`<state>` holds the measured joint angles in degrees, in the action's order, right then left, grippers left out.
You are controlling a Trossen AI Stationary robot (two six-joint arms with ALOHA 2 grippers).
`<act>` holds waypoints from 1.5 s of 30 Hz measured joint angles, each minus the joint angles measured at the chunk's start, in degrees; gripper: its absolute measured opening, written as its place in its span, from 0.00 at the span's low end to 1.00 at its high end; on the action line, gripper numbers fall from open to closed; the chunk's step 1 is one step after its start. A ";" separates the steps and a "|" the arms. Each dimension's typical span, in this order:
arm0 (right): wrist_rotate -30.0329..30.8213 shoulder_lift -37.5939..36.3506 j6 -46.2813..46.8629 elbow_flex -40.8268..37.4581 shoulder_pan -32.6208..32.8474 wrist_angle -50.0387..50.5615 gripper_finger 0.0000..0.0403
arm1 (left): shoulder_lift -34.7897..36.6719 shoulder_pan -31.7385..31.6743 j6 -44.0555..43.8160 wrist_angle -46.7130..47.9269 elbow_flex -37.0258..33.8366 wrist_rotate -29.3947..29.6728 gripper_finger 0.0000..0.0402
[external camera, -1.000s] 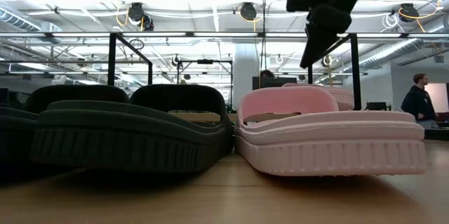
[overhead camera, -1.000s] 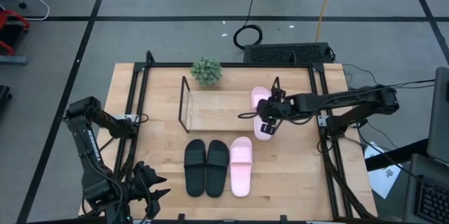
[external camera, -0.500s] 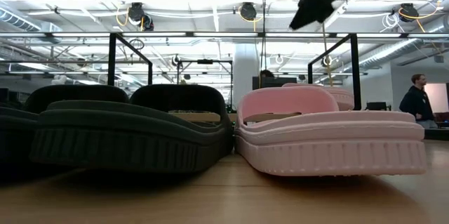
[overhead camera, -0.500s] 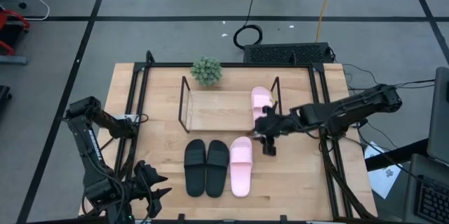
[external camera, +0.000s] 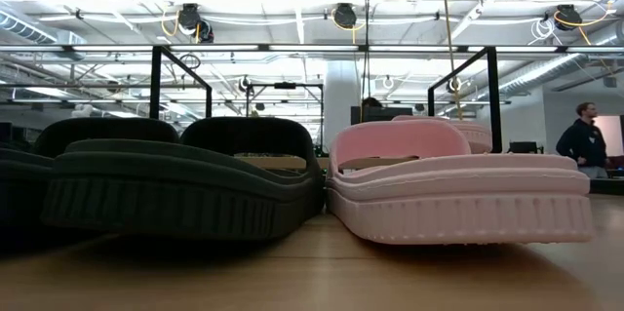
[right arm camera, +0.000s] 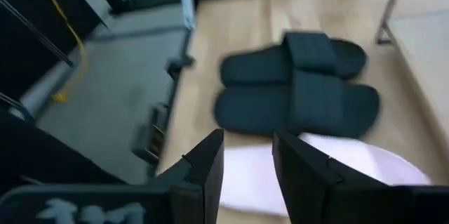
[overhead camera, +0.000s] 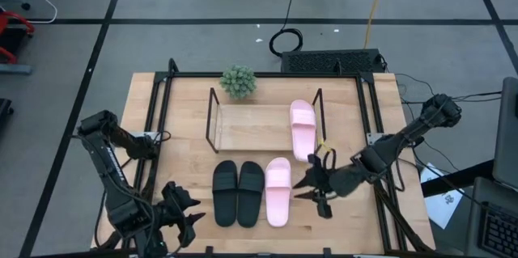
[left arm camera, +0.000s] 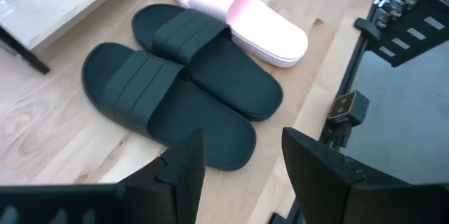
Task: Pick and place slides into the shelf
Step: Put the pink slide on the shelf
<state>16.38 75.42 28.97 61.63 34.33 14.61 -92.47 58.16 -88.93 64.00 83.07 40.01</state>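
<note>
On the light wooden counter (overhead camera: 186,120) stands the low shelf of thin black metal rods with a pale wooden base board (overhead camera: 243,129), and one pale pink open-toe slide sandal (overhead camera: 303,129) lies on that board at its right end, just inside the right-hand rods. The other three slides lie in a row on the counter in front of the shelf, each touching the next: two matte black slide sandals with wide straps, the left one (overhead camera: 225,192) and the right one (overhead camera: 251,192), and then the second pale pink slide sandal (overhead camera: 278,191) on the right of the row. The right pincer (overhead camera: 316,187) hangs over the counter just right of that second pink sandal; its fingers stand apart and grasp nothing, and its wrist view looks past them onto the pink sandal with the black pair beyond it. The left pincer (overhead camera: 180,213) waits at the near left edge of the counter, released as well, with nothing between its fingers. A small green potted plant (overhead camera: 238,81) sits behind the shelf's left end. In the low view a person in dark clothes (external camera: 583,141) stands far off in the room.
</note>
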 joint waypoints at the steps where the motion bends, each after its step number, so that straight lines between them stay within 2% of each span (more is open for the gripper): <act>1: 0.17 0.00 0.39 0.00 0.65 -1.51 0.28 | 0.00 -0.32 1.32 -0.96 0.00 0.01 0.47; 5: 1.67 0.00 -0.09 0.00 2.46 -9.71 0.28 | 0.00 -2.29 8.71 -6.43 0.00 0.81 0.47; 13: 1.76 0.00 -8.19 0.00 3.31 -27.00 0.28 | 0.00 -9.17 26.57 -20.53 0.00 1.24 0.47; 23: 1.50 0.00 -8.78 0.00 3.65 -30.31 0.28 | 0.00 -15.64 50.95 -39.32 0.00 0.45 0.47; 27: 1.50 0.02 -8.72 0.00 4.06 -32.59 0.28 | -0.06 -17.07 61.02 -44.03 1.02 -4.13 0.47; 31: 1.48 0.04 -9.82 0.00 4.06 -38.17 0.28 | -0.15 -17.62 67.88 -43.26 6.37 -6.03 0.47; 37: 1.53 -0.74 -23.03 0.00 4.06 -48.80 0.28 | -3.74 -18.06 77.42 -38.92 19.32 -3.43 0.47; 41: 1.63 -4.11 -31.28 0.00 3.99 -52.84 0.28 | -12.52 -18.16 79.65 -27.61 32.10 -2.45 0.47; 45: 1.94 -9.21 -36.56 0.00 4.33 -53.46 0.28 | -22.30 -19.17 77.41 -13.14 44.11 -1.67 0.47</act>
<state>18.32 66.21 -7.58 61.63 38.66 -38.85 -114.77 38.99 -11.52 50.86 127.18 38.35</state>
